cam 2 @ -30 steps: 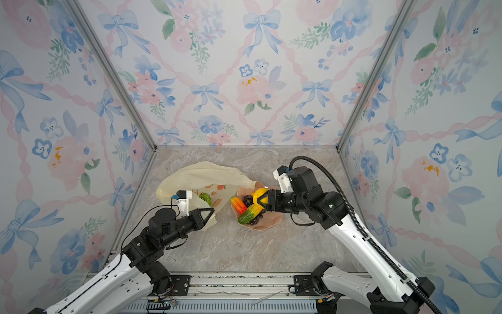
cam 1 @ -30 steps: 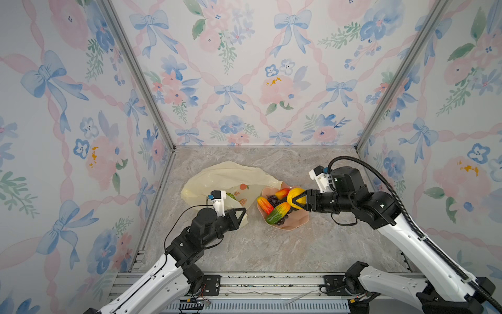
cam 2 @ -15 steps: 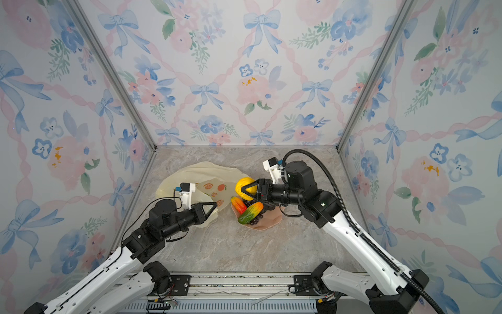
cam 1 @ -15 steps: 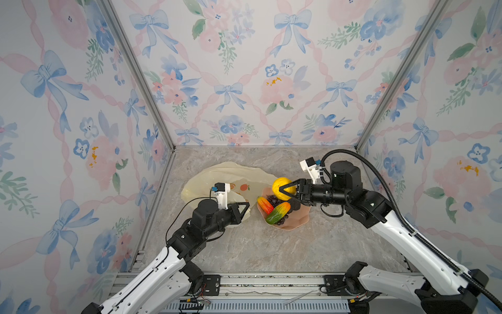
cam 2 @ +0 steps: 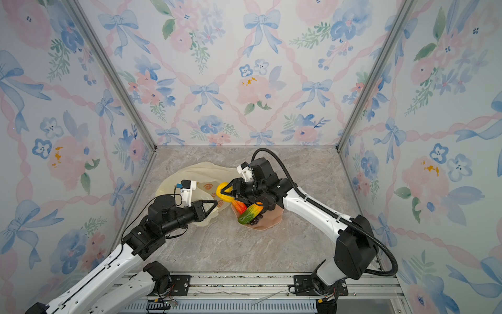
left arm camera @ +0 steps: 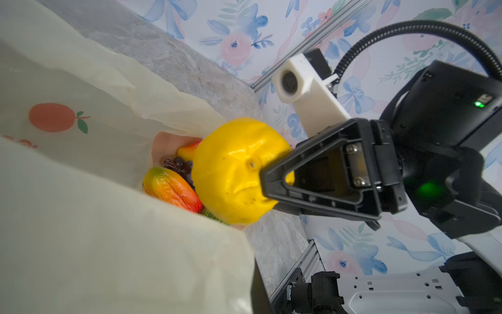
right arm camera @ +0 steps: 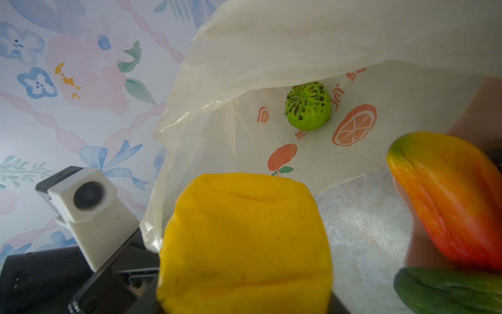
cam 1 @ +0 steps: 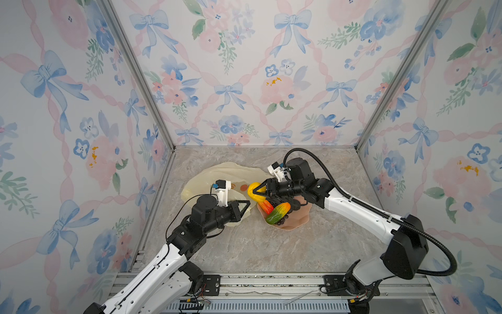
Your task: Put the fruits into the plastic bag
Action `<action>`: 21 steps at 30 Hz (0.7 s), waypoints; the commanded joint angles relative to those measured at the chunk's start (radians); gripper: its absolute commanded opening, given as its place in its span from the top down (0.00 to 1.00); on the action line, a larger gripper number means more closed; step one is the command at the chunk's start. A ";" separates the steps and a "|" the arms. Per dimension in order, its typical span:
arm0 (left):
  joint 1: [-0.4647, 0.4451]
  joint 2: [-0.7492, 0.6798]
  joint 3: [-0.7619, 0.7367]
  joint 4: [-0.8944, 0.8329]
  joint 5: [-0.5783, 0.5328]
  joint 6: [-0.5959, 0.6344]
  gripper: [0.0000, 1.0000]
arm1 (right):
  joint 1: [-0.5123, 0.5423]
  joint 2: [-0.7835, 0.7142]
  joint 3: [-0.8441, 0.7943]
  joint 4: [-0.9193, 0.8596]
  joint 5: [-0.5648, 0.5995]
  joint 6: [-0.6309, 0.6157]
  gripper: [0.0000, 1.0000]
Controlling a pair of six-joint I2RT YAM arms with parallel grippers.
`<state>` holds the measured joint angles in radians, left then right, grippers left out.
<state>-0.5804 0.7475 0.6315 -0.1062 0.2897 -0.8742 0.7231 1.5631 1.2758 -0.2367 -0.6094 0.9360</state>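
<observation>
The pale-yellow plastic bag [cam 1: 217,176] lies at the back left of the floor, its mouth facing the dish. My left gripper [cam 1: 245,204] is shut on the bag's near edge and holds it raised. My right gripper [cam 1: 256,191] is shut on the yellow lemon [cam 1: 254,190], right at the bag's mouth. In the right wrist view the lemon [right arm camera: 244,239] fills the foreground and a green lime [right arm camera: 308,106] lies inside the bag. A red-yellow mango [cam 1: 267,207], a green-orange oblong piece [cam 1: 278,213] and dark grapes [left arm camera: 179,165] rest on the dish.
The wavy-edged pink dish [cam 1: 297,220] sits just right of the bag, under my right wrist. Floral walls enclose the marble floor [cam 1: 271,244] on three sides. An aluminium rail [cam 1: 271,288] runs along the front edge.
My right gripper has carried the lemon from above the dish leftwards to the bag's mouth. My left gripper has lifted the bag's edge and shifted slightly right.
</observation>
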 commanded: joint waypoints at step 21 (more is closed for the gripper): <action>0.026 0.056 0.071 0.029 0.080 0.057 1.00 | 0.108 0.427 0.302 0.111 -0.078 0.066 0.44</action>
<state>-0.5613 0.8005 0.6788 -0.1020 0.3435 -0.8452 0.8089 1.9511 1.5219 -0.1516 -0.6701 0.9821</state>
